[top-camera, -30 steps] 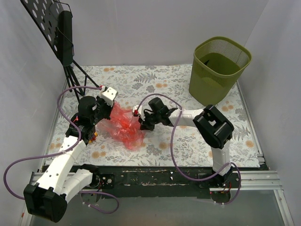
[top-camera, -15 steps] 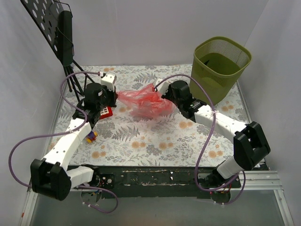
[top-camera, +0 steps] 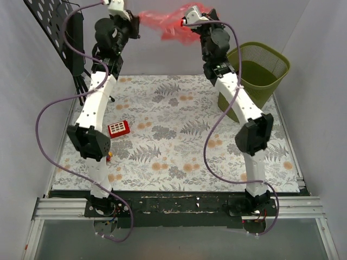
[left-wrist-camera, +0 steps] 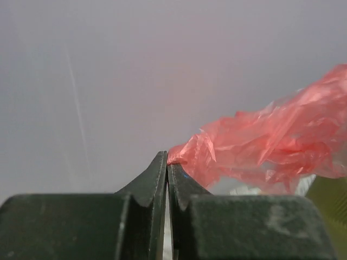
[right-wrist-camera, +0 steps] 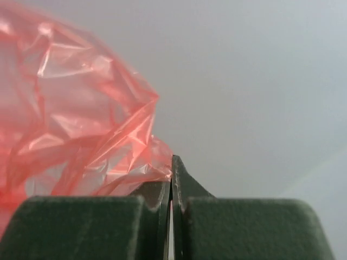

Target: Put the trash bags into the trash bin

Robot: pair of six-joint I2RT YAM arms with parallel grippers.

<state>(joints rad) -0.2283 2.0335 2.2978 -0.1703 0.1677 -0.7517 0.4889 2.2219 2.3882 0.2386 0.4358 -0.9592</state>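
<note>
Pale grey walls box in a table spread with a floral cloth (top-camera: 179, 143), and both arms stand nearly upright above its far end. The left gripper (left-wrist-camera: 167, 160) has its jaws pressed together, pinching one corner of the trash bag (top-camera: 158, 19); in its wrist view the thin red film bunches at the fingertips and billows away to the right against the blank wall. The right gripper (right-wrist-camera: 171, 162) is likewise clamped tight on the opposite edge, with crinkled translucent plastic swelling out to the left of its fingers. Between the two grippers the bag hangs stretched in the air as a loose, wrinkled band, clear of the table and touching nothing but the fingers. Just below and beyond the right gripper, on its outer side, stands the olive-green trash bin (top-camera: 259, 92), upright at the far right corner of the cloth, its mesh walls and rounded-square mouth open to the top; the bag is not over that mouth. Far below the left gripper a small red toy (top-camera: 118, 128) with white buttons lies flat on the cloth beside that arm. A perforated black panel (top-camera: 50, 20) leans on the left gripper's outer side, and purple cables (top-camera: 46, 111) loop off both arms.
</note>
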